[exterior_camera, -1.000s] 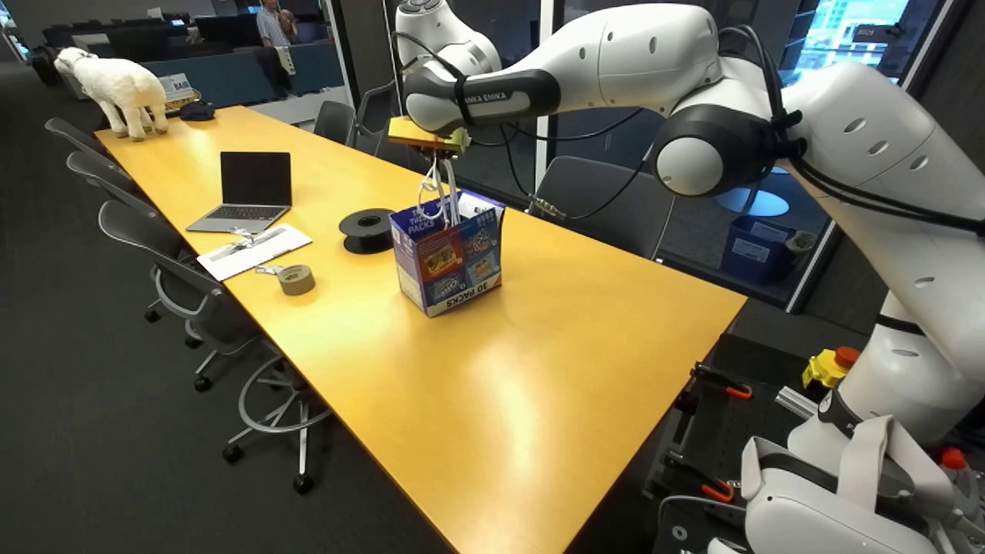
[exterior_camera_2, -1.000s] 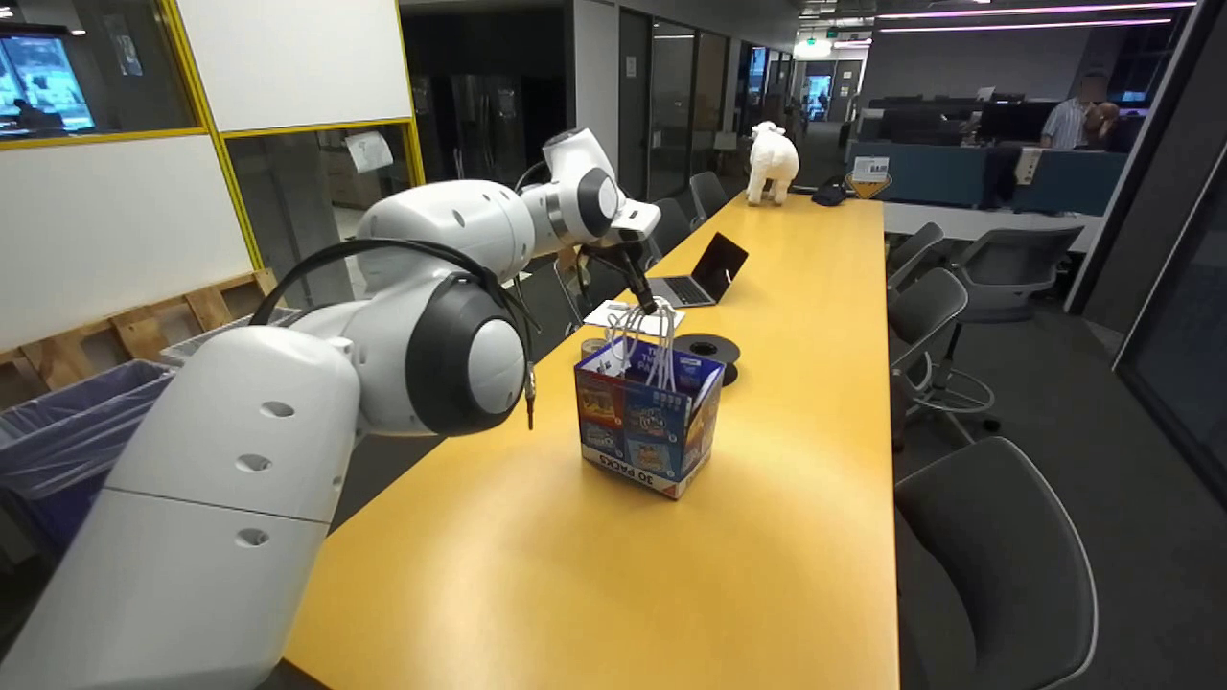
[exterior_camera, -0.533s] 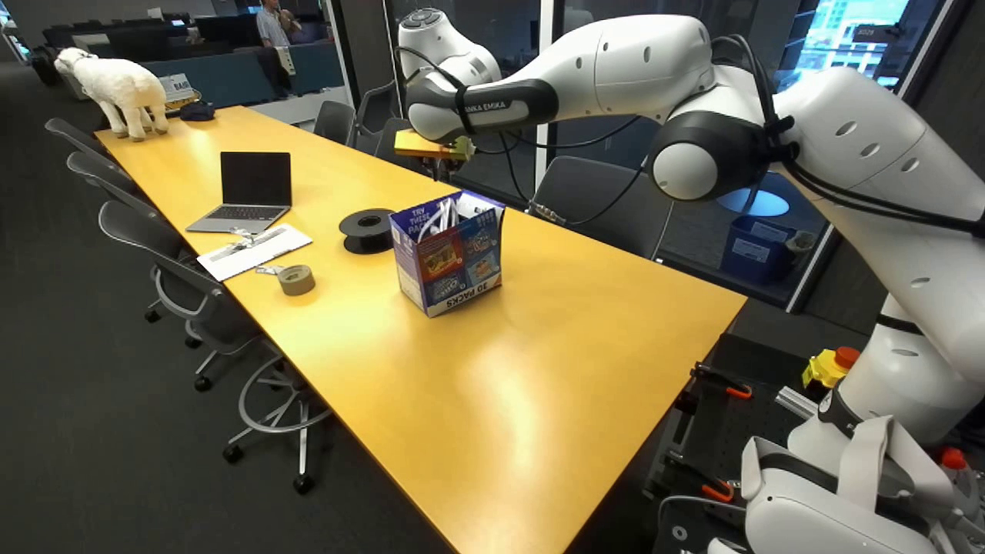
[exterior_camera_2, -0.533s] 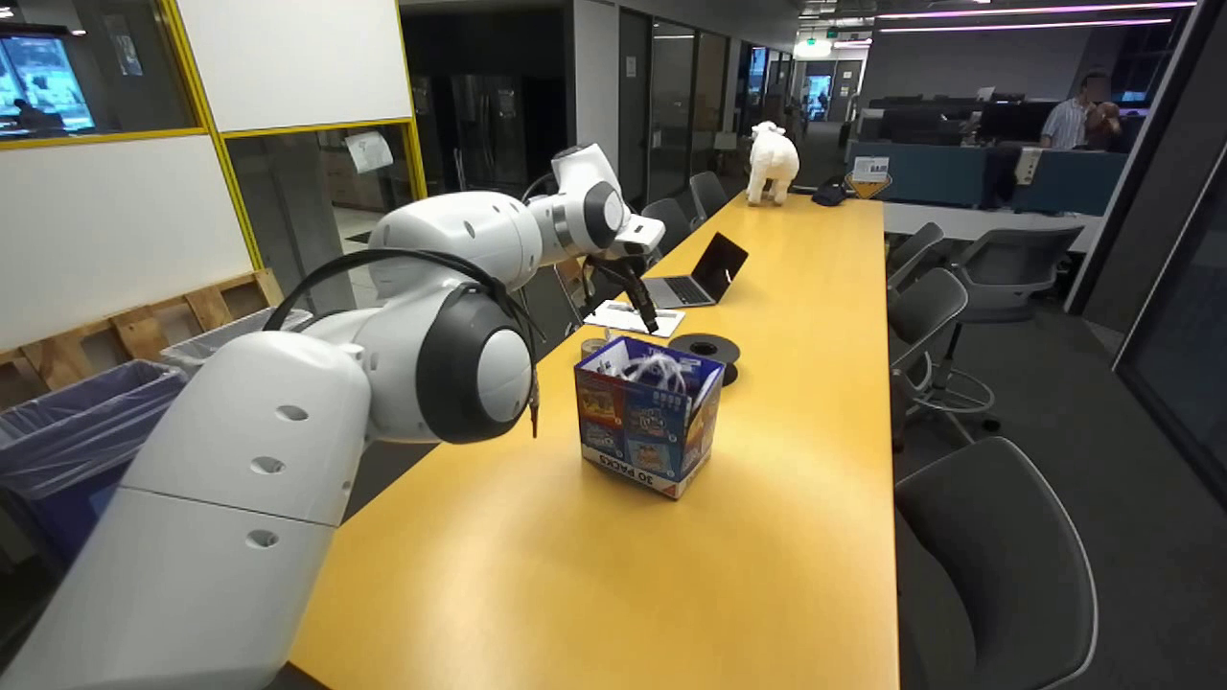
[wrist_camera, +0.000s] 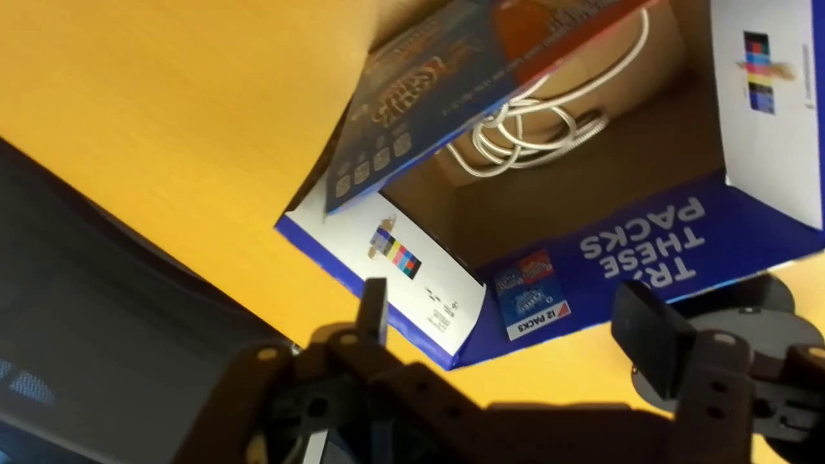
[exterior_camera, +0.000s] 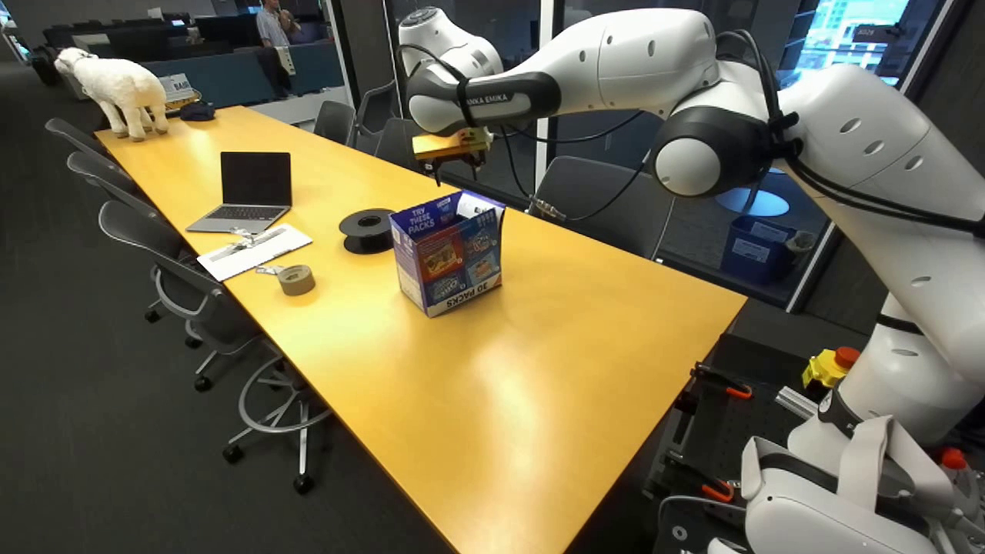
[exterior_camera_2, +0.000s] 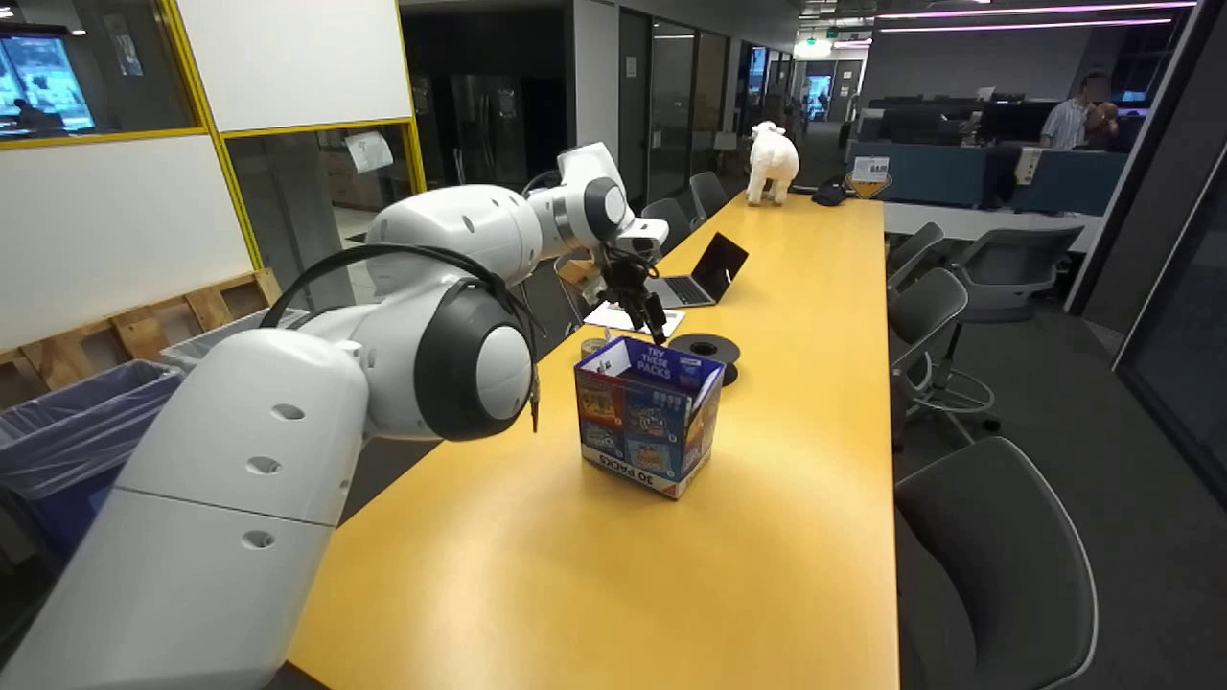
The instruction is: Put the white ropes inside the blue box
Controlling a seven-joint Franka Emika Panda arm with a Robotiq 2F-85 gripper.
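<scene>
The blue box [exterior_camera: 449, 265] stands upright on the table with its top open, and it shows in both exterior views. Down inside it, in the wrist view, the white ropes [wrist_camera: 509, 111] lie in a loose tangle against a brown inner wall. Neither exterior view shows the ropes, since the box walls hide them. My gripper [wrist_camera: 506, 299] is spread wide, and nothing sits between its fingers. In an exterior view the gripper [exterior_camera_2: 652, 331] hangs just above the box's far rim, apart from the ropes.
Close behind the box lies a black spool [exterior_camera: 367, 231]. Farther along the table [exterior_camera: 531, 369] are a tape roll [exterior_camera: 297, 280], a white clipboard [exterior_camera: 258, 251] and an open laptop [exterior_camera: 254, 196]. Grey chairs line the table's sides.
A second ago the ropes hung from my shut gripper into the box. The jaws have opened, and the ropes have dropped below the rim. The gripper has shifted slightly.
</scene>
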